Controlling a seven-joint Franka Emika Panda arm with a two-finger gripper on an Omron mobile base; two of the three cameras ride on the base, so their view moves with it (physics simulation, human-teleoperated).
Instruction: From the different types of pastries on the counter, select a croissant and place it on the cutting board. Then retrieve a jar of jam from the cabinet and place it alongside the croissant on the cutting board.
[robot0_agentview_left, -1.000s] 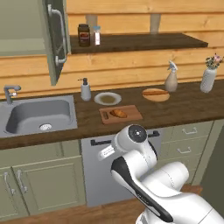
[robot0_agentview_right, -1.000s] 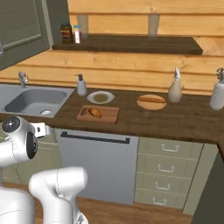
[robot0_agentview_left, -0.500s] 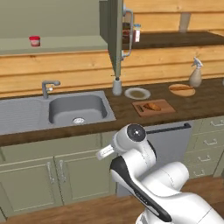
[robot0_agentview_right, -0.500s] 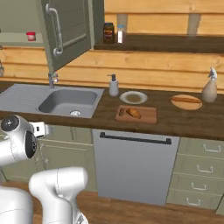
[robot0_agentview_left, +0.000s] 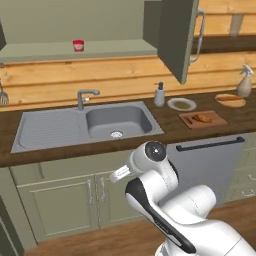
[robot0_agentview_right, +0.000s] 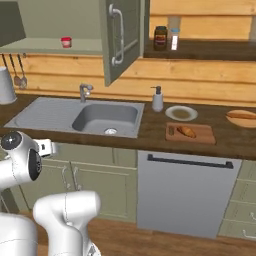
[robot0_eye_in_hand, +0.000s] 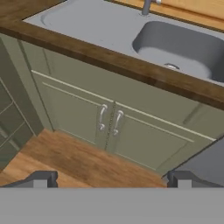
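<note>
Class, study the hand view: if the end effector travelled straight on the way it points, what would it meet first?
Probably the olive-grey low cabinet doors under the grey sink, near their silver handles, with the end effector open; depth is uncertain, so it might reach the wooden floor first.

Croissant lies on cutting board; red jar in open cabinet.

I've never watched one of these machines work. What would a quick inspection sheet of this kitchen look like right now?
Surface: dark wooden counter with a grey sink.
Job's things: croissant lies on the cutting board; red jar of jam stands in the cabinet, whose door is open.
Clutter: soap dispenser, round plate, bowl holding a long pastry, brown jar on the shelf.
Pincer: pincer open, empty, facing the low cupboard doors.
Cables: nothing seen.
Surroundings: dishwasher front, wooden floor.
</note>
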